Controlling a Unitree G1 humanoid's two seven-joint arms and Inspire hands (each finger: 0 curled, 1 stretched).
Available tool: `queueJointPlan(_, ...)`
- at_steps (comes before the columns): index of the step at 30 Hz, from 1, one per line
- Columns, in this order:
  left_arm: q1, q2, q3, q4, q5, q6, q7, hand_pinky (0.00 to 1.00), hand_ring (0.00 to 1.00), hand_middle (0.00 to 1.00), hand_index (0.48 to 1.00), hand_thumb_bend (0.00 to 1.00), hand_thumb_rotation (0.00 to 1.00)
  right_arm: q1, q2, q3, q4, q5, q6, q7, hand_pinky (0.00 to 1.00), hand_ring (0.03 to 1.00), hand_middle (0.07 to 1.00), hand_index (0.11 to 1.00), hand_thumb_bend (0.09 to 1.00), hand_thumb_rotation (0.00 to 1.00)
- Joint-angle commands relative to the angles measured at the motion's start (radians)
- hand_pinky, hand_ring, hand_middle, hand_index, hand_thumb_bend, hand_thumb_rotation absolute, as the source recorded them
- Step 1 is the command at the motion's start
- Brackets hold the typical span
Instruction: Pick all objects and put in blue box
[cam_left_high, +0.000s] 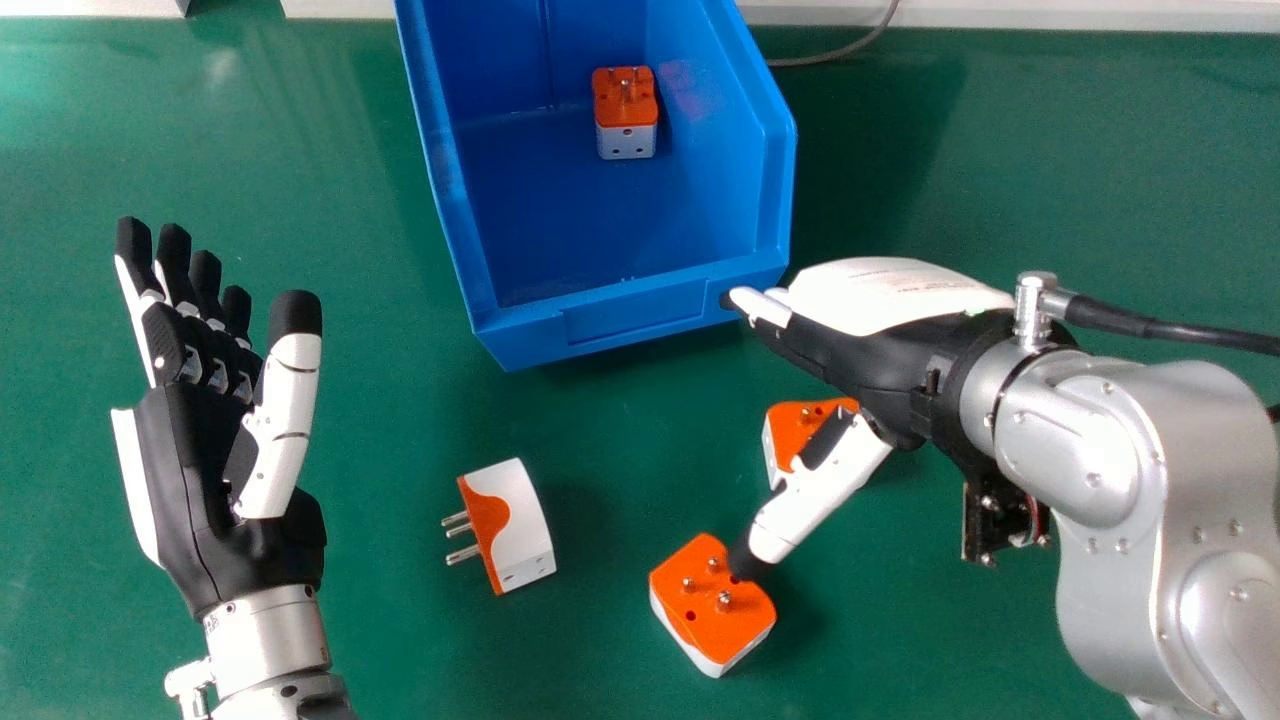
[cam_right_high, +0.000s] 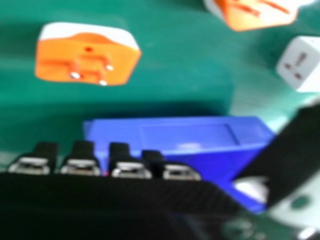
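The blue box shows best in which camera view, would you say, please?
The head view, which looks into the blue box at its floor and the adapter inside. The right hand view shows its front wall, with the right hand covering part.

Grey cable (cam_left_high: 825, 58) on green table (cam_left_high: 1050, 180); white strip (cam_left_high: 1050, 15) beyond.

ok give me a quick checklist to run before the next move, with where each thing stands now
1. Blue box upright, with room inside: ok, a single adapter sits in it.
2. Table cleared of adapters: not ok, three remain: the white-topped adapter, the pins-up adapter and the partly hidden adapter.
3. Right hand open and empty: ok.
4. Right thumb clear of the pins-up adapter: cannot tell, its tip overlaps the edge in the head view.
5. Left hand open and away from the adapters: ok.
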Motion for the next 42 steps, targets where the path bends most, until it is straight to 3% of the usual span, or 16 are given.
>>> queueJointPlan(1, 0.001, -0.017, -0.004, -0.019, 0.009, -0.006, 0.0, 1.0, 1.0, 1.0, 1.0, 0.63, 0.41, -0.02, 0.003, -0.012, 0.008, -0.036, 0.001, -0.017, 1.0, 0.999, 1.0, 1.0, 1.0, 0.4)
queueJointPlan(4, 0.001, -0.018, -0.006, -0.02, 0.004, -0.006, -0.004, 1.0, 1.0, 1.0, 1.0, 0.64, 0.41, -0.016, 0.006, -0.016, 0.035, -0.046, -0.005, -0.046, 1.0, 1.0, 1.0, 1.0, 1.0, 0.36)
queueJointPlan(8, 0.002, -0.018, -0.005, -0.018, 0.013, -0.01, 0.003, 1.0, 1.0, 1.0, 1.0, 0.64, 0.41, -0.011, 0.002, -0.016, 0.077, -0.057, -0.015, -0.095, 1.0, 1.0, 1.0, 0.999, 1.0, 0.34)
queueJointPlan(12, 0.003, -0.017, -0.007, -0.018, 0.001, -0.008, -0.005, 1.0, 1.0, 1.0, 1.0, 0.64, 0.41, -0.004, -0.006, -0.017, 0.118, -0.05, -0.033, -0.151, 1.0, 1.0, 1.0, 0.996, 1.0, 0.33)
queueJointPlan(19, 0.005, -0.017, -0.01, -0.025, 0.007, -0.004, 0.0, 1.0, 1.0, 1.0, 1.0, 0.64, 0.41, 0.009, -0.013, -0.017, 0.172, -0.032, -0.067, -0.229, 1.0, 1.0, 1.0, 0.987, 1.0, 0.29)
queueJointPlan(24, 0.001, -0.018, -0.009, -0.024, -0.002, -0.003, -0.003, 1.0, 1.0, 1.0, 1.0, 0.64, 0.41, 0.006, 0.004, 0.001, 0.28, -0.002, -0.1, -0.302, 1.0, 1.0, 1.0, 0.98, 1.0, 0.27)
queueJointPlan(32, -0.008, -0.019, -0.009, -0.021, 0.004, -0.006, 0.003, 1.0, 1.0, 1.0, 1.0, 0.64, 0.41, -0.002, 0.023, 0.048, 0.481, 0.045, -0.194, -0.458, 1.0, 1.0, 1.0, 0.975, 1.0, 0.26)
queueJointPlan(40, -0.013, -0.024, -0.011, -0.018, -0.001, -0.009, 0.004, 1.0, 1.0, 1.0, 1.0, 0.64, 0.4, -0.02, 0.03, 0.083, 0.716, 0.109, -0.34, -0.657, 1.0, 1.0, 1.0, 0.958, 1.0, 0.22)
queueJointPlan(42, -0.015, -0.023, -0.01, -0.016, 0.005, -0.011, 0.008, 1.0, 1.0, 1.0, 1.0, 0.63, 0.4, -0.024, 0.03, 0.088, 0.76, 0.119, -0.365, -0.703, 1.0, 1.0, 1.0, 0.956, 1.0, 0.21)
